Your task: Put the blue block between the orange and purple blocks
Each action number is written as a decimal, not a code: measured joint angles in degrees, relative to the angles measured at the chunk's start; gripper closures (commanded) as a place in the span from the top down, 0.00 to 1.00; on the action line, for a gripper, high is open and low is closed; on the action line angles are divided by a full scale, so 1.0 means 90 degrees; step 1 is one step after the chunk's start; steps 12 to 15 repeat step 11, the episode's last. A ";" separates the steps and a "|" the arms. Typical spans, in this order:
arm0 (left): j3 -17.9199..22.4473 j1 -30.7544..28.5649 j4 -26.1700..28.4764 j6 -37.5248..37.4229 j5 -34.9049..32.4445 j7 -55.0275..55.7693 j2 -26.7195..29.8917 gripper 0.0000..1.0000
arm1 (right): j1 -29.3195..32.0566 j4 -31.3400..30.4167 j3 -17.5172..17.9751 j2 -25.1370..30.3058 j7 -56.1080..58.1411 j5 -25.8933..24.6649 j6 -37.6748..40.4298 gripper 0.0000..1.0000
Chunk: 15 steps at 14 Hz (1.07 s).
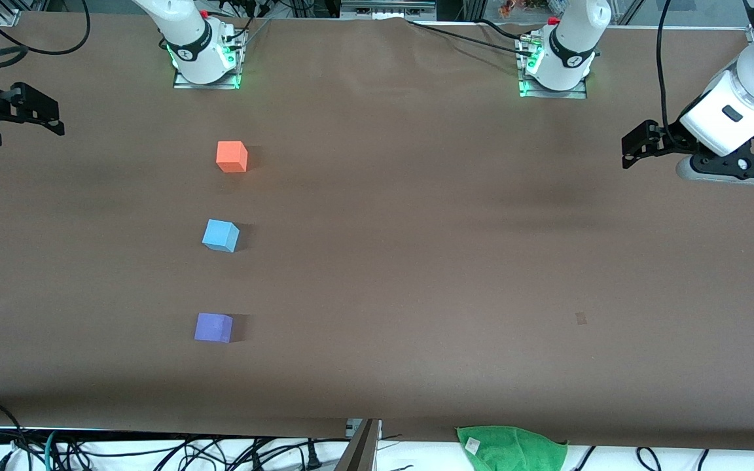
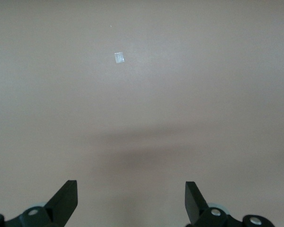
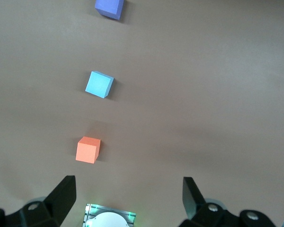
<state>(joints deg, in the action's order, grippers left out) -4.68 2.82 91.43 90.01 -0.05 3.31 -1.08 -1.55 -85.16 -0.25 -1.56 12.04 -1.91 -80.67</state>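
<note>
We are watching left gripper [image 2: 130,185] and right gripper [image 3: 128,180] waiting open over table [image 1: 416,261] ends; blue [image 1: 220,235] is lying at six o'clock of orange [image 1: 232,156] (regripping risks nudging it).

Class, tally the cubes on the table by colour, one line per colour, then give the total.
Orange cube: 1
Sky-blue cube: 1
Violet-purple cube: 1
Total: 3
</note>
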 measured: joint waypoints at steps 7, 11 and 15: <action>0.0004 -0.0002 0.0000 0.0000 0.0000 0.0000 0.0000 1.00 | 0.0034 -0.0065 0.0261 0.0004 -0.0555 0.0000 -0.0010 0.99; 0.0016 -0.0010 0.0000 0.0000 0.0000 0.0000 0.0000 1.00 | 0.0062 -0.0065 0.0261 0.0000 -0.0555 -0.0002 -0.0037 0.99; 0.0016 -0.0010 0.0000 0.0000 0.0000 0.0000 0.0000 1.00 | 0.0062 -0.0065 0.0261 0.0000 -0.0555 -0.0002 -0.0037 0.99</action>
